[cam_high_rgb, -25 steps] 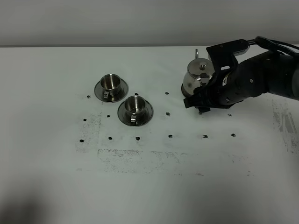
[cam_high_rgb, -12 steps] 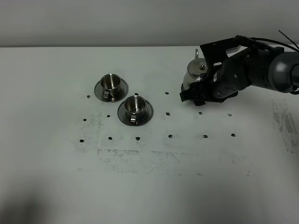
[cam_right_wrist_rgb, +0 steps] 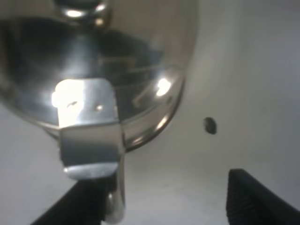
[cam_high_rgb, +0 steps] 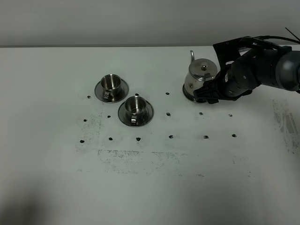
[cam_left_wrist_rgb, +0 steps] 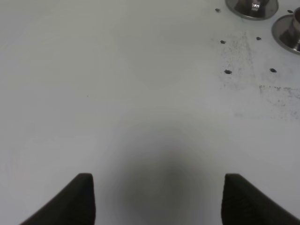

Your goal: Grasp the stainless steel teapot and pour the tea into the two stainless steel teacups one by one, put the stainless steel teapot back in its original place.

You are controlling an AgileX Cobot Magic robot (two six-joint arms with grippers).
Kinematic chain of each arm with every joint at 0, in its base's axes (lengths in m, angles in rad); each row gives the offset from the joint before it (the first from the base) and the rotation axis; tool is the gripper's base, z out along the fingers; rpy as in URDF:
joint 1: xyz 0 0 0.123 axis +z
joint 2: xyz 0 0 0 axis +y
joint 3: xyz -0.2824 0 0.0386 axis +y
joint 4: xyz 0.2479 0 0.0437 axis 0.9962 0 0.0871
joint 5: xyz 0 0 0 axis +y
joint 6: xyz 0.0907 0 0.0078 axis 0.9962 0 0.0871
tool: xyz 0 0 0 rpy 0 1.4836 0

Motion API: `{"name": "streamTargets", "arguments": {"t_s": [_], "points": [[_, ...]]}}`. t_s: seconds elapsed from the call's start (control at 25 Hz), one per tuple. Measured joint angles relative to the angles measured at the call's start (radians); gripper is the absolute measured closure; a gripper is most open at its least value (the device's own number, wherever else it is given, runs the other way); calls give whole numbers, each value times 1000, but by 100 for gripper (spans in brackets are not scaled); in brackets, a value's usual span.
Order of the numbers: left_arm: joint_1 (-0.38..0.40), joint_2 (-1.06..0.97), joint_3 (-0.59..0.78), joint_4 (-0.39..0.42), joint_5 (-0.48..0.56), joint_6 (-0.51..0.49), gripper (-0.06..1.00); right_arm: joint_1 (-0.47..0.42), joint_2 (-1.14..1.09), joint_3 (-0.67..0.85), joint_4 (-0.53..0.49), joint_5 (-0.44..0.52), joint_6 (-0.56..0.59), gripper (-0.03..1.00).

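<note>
A white tabletop [cam_high_rgb: 187, 178], speckled with small black marks [cam_high_rgb: 170, 137], is seen from above. The stainless steel teapot [cam_high_rgb: 200, 77] stands upright towards the far right, lid on, with its thin spout pointing away from the camera. A thin dark rim shows under its base. This may be the steel disc that marks its place, though the view is too small to be sure.

The right hand [cam_high_rgb: 206, 95] reaches in from the right and sits low against the near side of the pot. In the right wrist view the pot's loop handle [cam_right_wrist_rgb: 89, 140] fills the foreground. The hand's two dark fingers [cam_right_wrist_rgb: 258, 199] stand wide apart on either side of the view, released and gripping nothing, and the handle is just beside one of them.

Well apart to the left are the two stainless steel teacups. The far teacup [cam_high_rgb: 111, 84] and the near teacup [cam_high_rgb: 135, 108] each sit on a flared saucer, close together. From this height no tea can be made out inside them.

The left hand [cam_left_wrist_rgb: 157, 201] hangs open over bare tabletop, with the cups' saucers at the edge of its view.

The task appears to be at its first step. The pot has not been grasped or lifted, and both pours and the return to its place seem to lie ahead.
</note>
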Motion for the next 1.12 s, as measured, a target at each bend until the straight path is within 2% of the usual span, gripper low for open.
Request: {"name": "streamTargets", "arguments": {"t_s": [0.32,0.44,0.8,1.12], "points": [[0,0,0,0,0,0,39,-13,0,-1,-56,25,21,42],[0,0,0,0,0,0,39,-11,-15,-2,-22,64,-72,42],[0,0,0,0,0,0,39,-7,-67,-130,234,220,-503,42],[0,0,0,0,0,0,39,-42,-54,-177,315,231,-595,42]]}}
